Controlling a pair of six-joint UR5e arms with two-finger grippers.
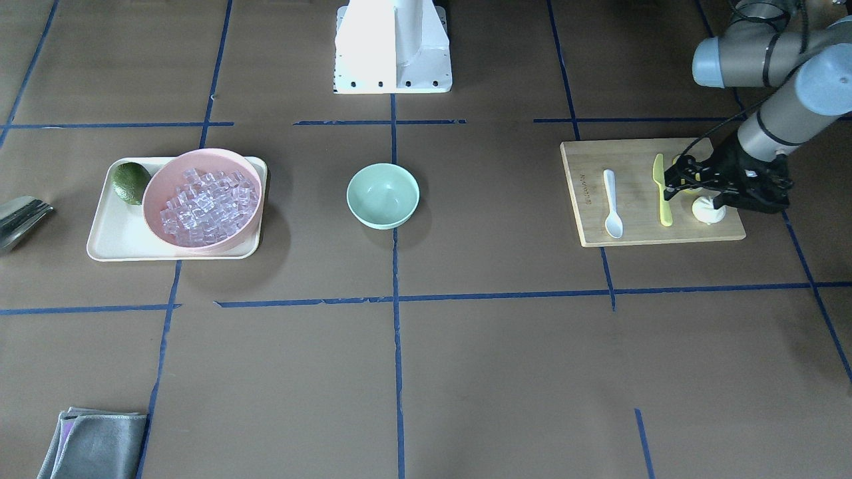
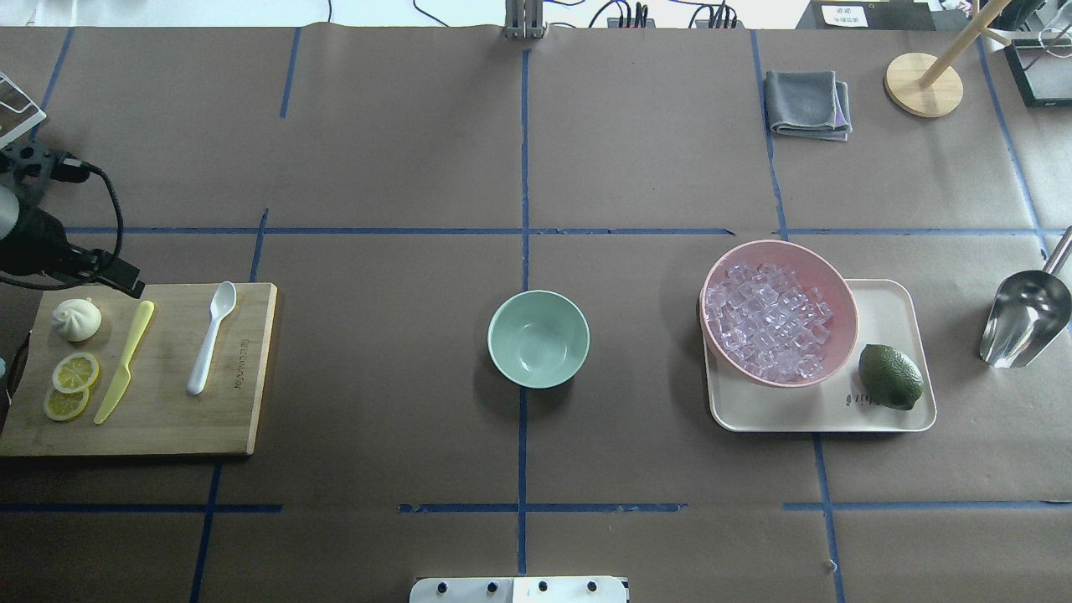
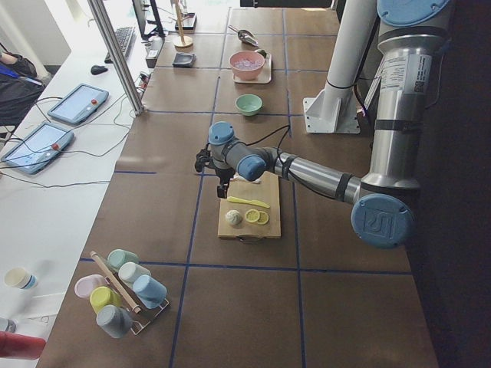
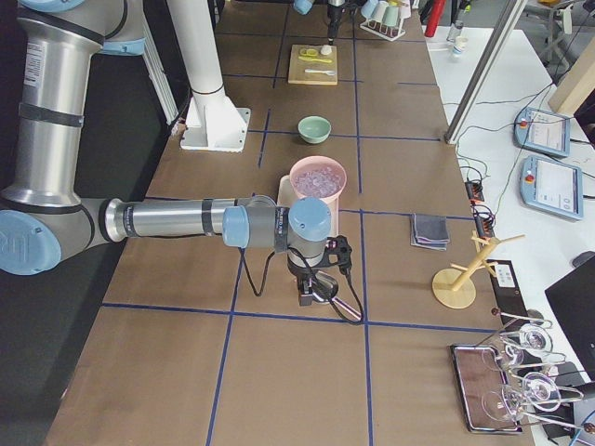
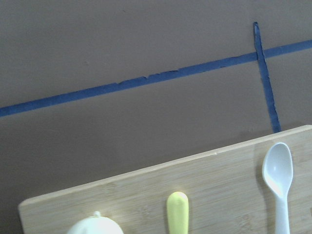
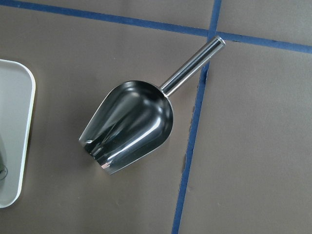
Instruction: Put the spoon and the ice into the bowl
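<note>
The white spoon (image 1: pixel 612 203) lies on the wooden cutting board (image 1: pixel 639 233), scoop towards the table's far side; it also shows in the overhead view (image 2: pixel 211 337) and the left wrist view (image 5: pixel 279 180). The mint-green bowl (image 2: pixel 538 338) stands empty at the table's centre. Several clear ice cubes (image 2: pixel 770 322) fill the pink bowl (image 2: pixel 842 285). My left gripper (image 1: pixel 671 181) hovers open and empty over the board by the yellow knife's handle, apart from the spoon. My right gripper (image 4: pixel 305 299) hangs above a steel scoop (image 6: pixel 129 126); it is open.
A yellow knife (image 2: pixel 126 360), a white bun (image 2: pixel 76 319) and lemon slices (image 2: pixel 71 385) share the board. A cream tray (image 2: pixel 888 419) holds the pink bowl and a lime (image 2: pixel 890 377). A grey cloth (image 2: pixel 806 103) and a wooden stand (image 2: pixel 923 84) sit far right.
</note>
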